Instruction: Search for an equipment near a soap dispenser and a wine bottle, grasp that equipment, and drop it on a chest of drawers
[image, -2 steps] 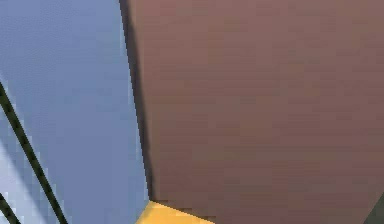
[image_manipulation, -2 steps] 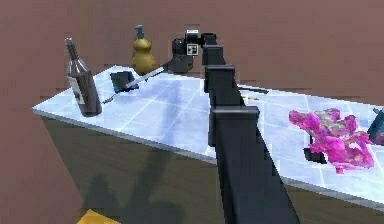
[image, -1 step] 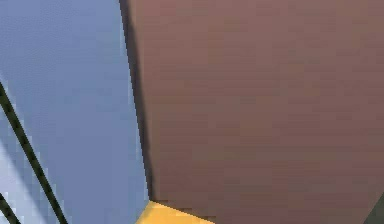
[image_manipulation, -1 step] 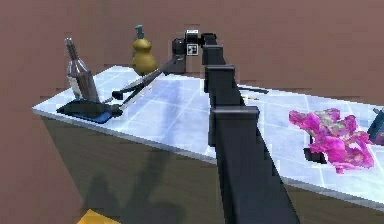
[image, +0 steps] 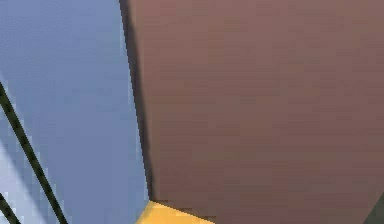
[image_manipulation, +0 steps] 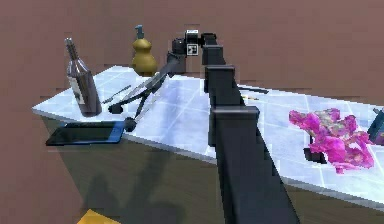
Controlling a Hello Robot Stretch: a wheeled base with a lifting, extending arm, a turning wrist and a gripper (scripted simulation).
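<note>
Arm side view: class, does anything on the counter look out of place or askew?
A dark flat slab juts past the counter's front edge at the left; a crumpled pink heap lies at the right.

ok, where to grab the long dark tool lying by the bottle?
Probably its thin shaft, mid-length, from above. The tool seems to lie flat on the counter, slanting between the bottle and the yellow dispenser, which crowd any sideways approach.

wine btl (image_manipulation: 80, 82) upright | soap disp (image_manipulation: 143, 55) upright | dark thin item (image_manipulation: 120, 97) flat, nr both
</note>
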